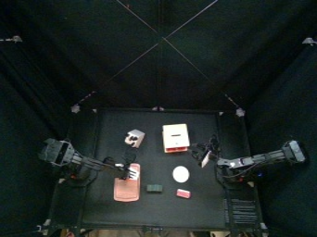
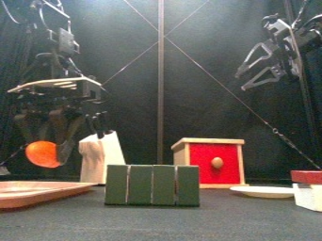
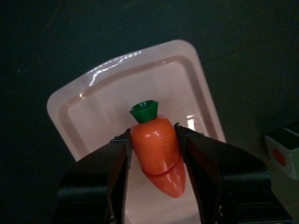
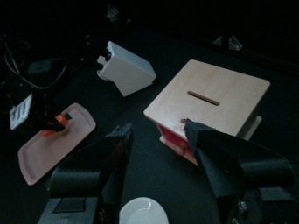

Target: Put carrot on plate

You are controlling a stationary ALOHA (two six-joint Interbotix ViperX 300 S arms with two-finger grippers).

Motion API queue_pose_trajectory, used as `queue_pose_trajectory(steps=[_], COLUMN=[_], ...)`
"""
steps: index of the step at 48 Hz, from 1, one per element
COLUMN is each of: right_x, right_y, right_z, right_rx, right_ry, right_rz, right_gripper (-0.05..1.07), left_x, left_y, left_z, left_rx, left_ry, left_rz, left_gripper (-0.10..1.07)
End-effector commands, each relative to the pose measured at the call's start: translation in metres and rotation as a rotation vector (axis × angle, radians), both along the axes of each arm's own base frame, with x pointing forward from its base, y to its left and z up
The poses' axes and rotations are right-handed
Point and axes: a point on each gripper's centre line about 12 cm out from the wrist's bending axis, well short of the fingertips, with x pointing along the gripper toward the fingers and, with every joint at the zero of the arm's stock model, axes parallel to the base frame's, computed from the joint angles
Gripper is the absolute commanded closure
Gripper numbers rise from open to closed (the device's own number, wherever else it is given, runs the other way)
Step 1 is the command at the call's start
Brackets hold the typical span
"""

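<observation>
Black table (image 1: 155, 125): L hand (image 3: 158, 162) grips carrot (image 3: 158, 153) above pink plate (image 3: 117, 96); R hand (image 4: 158, 144) wide, empty.

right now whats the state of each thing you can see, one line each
carrot: held off the table in the left gripper, above the pink tray
pink tray: flat on the table, empty
red box with wooden top: upright, drawer closed
white round plate: flat, empty
right gripper: raised, open, holding nothing
</observation>
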Motion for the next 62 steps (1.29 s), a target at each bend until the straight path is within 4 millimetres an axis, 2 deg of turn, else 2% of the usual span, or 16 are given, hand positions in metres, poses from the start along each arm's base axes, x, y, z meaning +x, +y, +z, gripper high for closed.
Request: queue_pose_trajectory(steps=[1, 17, 29, 42, 62], right_x=[0.001, 0.001, 0.001, 0.001, 0.001], right_y=[-0.001, -0.001, -0.001, -0.001, -0.001], right_z=[0.003, 0.003, 0.003, 0.002, 0.003], right_rx=[-0.005, -0.005, -0.005, -0.005, -0.004], right_ry=[-0.007, -0.007, -0.005, -0.004, -0.005], right_rz=[-0.003, -0.003, -0.003, -0.005, -0.005], right_gripper=[0.17, 0.17, 0.17, 0.17, 0.17], left_x=[-0.002, 0.0, 0.004, 0.004, 0.002], left_y=[-0.008, -0.016, -0.02, -0.021, -0.022], left_z=[0.003, -0.011, -0.021, -0.019, -0.007], left_rx=[-0.01, -0.028, -0.04, -0.044, -0.055], left_ry=[-0.019, -0.032, -0.038, -0.047, -0.078], left_rz=[0.0, -0.001, -0.013, -0.018, -0.019], left_gripper=[0.34, 0.33, 0.22, 0.1, 0.09])
